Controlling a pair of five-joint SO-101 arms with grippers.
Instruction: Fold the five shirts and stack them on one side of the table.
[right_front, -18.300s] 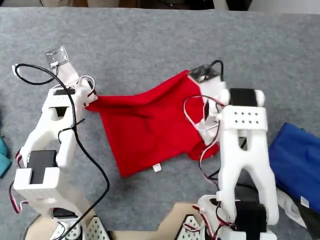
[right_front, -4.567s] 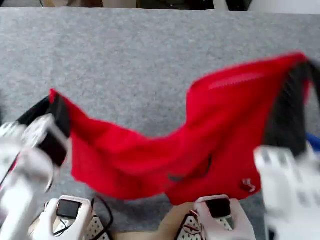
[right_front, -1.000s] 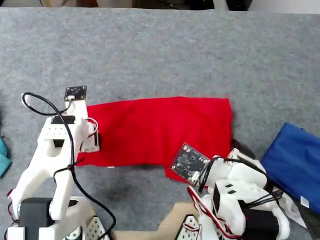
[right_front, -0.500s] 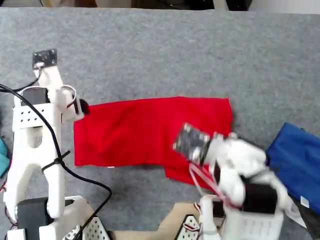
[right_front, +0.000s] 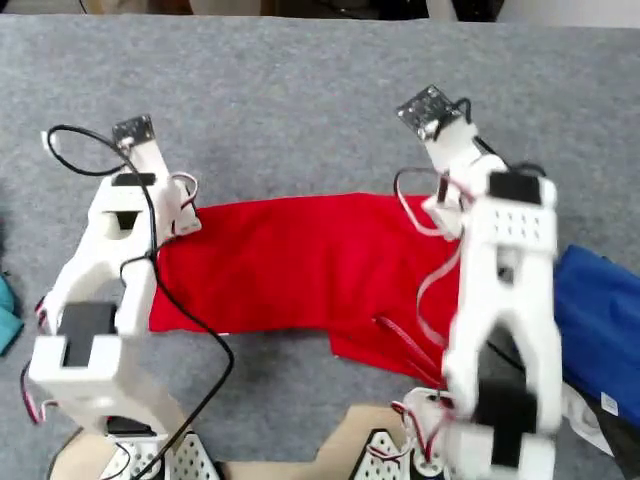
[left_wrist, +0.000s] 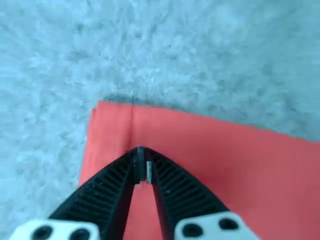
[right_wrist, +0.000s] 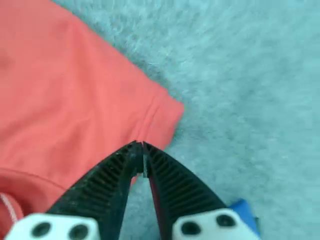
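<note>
A red shirt (right_front: 300, 265) lies flat on the grey table as a wide folded band, with a lower layer sticking out at its near right. My left gripper (right_front: 187, 217) sits at the shirt's far left corner. In the left wrist view this gripper (left_wrist: 141, 161) is shut, its tip over the red cloth (left_wrist: 215, 155) just inside the corner. My right gripper (right_front: 446, 205) sits at the far right corner. It (right_wrist: 140, 150) is also shut, its tip above the shirt's hem (right_wrist: 160, 117). No cloth shows between either pair of fingers.
A folded blue shirt (right_front: 600, 320) lies at the right edge of the table, its corner (right_wrist: 242, 207) close to the right arm. A teal cloth (right_front: 5, 310) peeks in at the left edge. Bare grey felt (right_front: 300, 110) stretches across the far half.
Both arms moved a little way to the shirt's far corners, the left to the far left, the right to the far right. The red shirt has been spread out flat.
</note>
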